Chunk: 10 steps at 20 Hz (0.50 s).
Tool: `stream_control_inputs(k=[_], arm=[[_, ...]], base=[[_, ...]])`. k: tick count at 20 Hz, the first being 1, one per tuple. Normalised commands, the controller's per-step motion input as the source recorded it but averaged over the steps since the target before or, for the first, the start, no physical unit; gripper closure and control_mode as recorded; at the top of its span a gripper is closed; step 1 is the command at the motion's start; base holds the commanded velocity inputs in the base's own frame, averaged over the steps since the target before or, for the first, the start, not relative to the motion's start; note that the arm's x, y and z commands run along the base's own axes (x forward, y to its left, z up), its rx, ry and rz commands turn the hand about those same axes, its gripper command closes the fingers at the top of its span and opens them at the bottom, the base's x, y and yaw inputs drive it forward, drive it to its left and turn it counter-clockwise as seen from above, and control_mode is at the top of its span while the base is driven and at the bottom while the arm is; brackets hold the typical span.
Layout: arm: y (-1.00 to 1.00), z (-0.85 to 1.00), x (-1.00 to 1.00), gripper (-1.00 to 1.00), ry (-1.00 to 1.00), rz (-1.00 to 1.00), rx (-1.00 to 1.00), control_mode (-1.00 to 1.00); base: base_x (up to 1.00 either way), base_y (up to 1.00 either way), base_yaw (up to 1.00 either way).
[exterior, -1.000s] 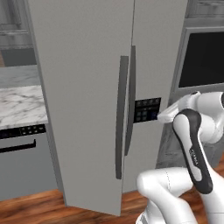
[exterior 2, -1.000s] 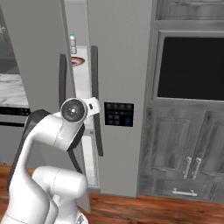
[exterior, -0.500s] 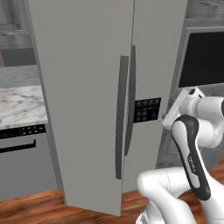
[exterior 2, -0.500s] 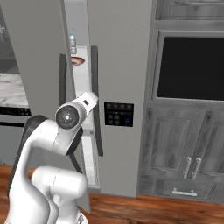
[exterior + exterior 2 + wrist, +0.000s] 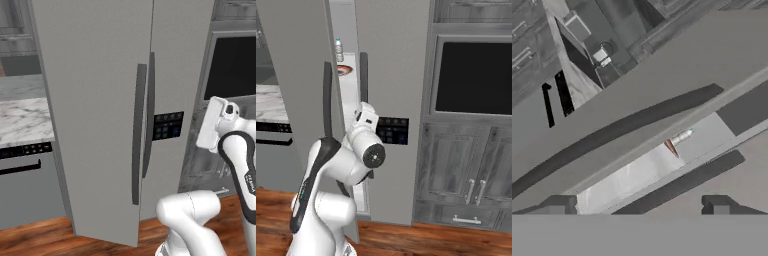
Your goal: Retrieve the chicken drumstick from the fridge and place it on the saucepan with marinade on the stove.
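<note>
The fridge point(image 5: 100, 100) is a tall grey two-door cabinet, and its left door point(image 5: 296, 60) stands partly open. Through the gap I see a bottle point(image 5: 339, 49) above a small reddish-brown thing point(image 5: 345, 70) on a shelf; I cannot tell whether that is the chicken drumstick. My gripper point(image 5: 639, 207) is open with nothing between its fingers. It hangs in front of the gap between the long dark handles point(image 5: 632, 125), apart from them. The white hand point(image 5: 367, 116) hovers by the black dispenser panel point(image 5: 392, 130). The saucepan and the stove are out of view.
A dark wall oven point(image 5: 476, 75) stands right of the fridge, above grey cabinet doors point(image 5: 466, 175). To the left are a marble counter point(image 5: 20, 120) and a grey appliance front point(image 5: 25, 175) with a dark handle. The open door juts out over the wood floor point(image 5: 40, 240).
The hand has drawn back from the fridge front and swung to the right, and the arm has folded closer to the base. The left door stays equally open and the gripper stays open.
</note>
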Motion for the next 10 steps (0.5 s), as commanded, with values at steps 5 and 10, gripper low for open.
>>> stream_control_inputs(k=[5,10], arm=[[0.15,-0.02,0.37,-1.0,-0.1,0.29,-0.05,-1.0],[0.27,-0.22,0.44,-1.0,-0.11,0.22,-0.07,-1.0]], base=[[0.0,0.0,0.0],[0.0,0.0,0.0]])
